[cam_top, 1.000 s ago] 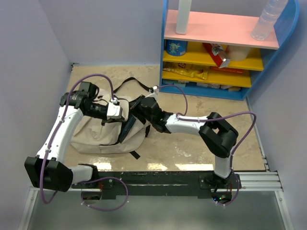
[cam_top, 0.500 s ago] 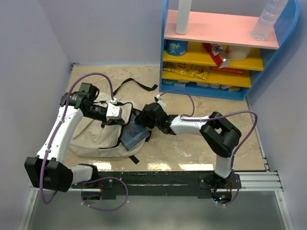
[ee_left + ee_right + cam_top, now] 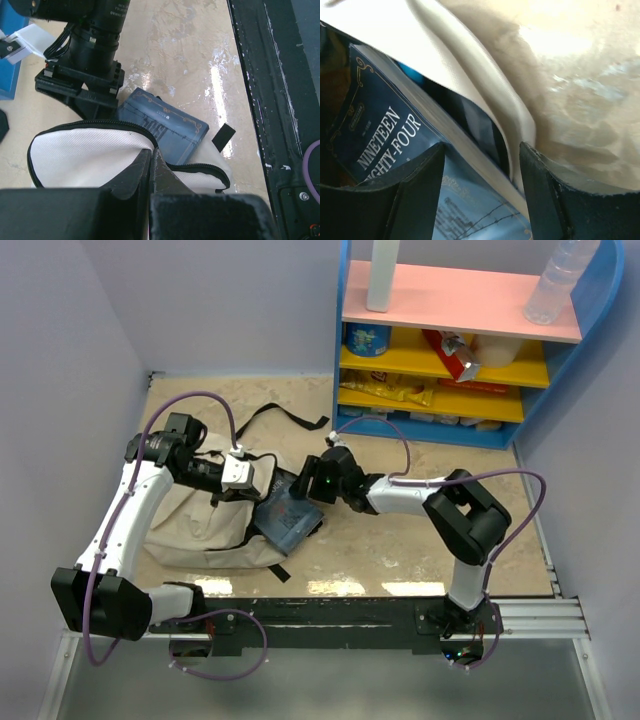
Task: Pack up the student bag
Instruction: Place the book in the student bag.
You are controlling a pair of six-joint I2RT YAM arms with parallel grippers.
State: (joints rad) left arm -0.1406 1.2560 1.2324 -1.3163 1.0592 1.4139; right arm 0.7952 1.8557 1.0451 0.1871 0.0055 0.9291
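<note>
— On the left half of the desk (image 3: 400,550), what does the bag (image 3: 195,525) hold?
— One book (image 3: 288,522), dark blue and only partly in. Its inner end lies under the bag's open mouth. The rest sticks out onto the desk toward the middle. The right wrist view reads "Nineteen Eighty-Four" on the cover. I cannot tell what else is inside.
— And the bag itself?
— Cream canvas, soft and slumped, with a dark zipper running round the mouth. Black straps trail from it toward the far edge, and one short strap end pokes out on the near side.
— Where does it lie against the end effectors?
— The left end effector (image 3: 240,472) is right at the mouth, its jaws pinched together on the zipper rim and holding it up above the book. The right end effector (image 3: 312,482) is just beside the mouth, on the side toward the desk's middle, over the book's outer end. Its fingers (image 3: 417,195) stand apart, with the cover showing between them.
— Any other containers?
— A shelf (image 3: 460,310) at the far right corner, with a bottle (image 3: 560,280) on top and packets on the yellow boards below.
</note>
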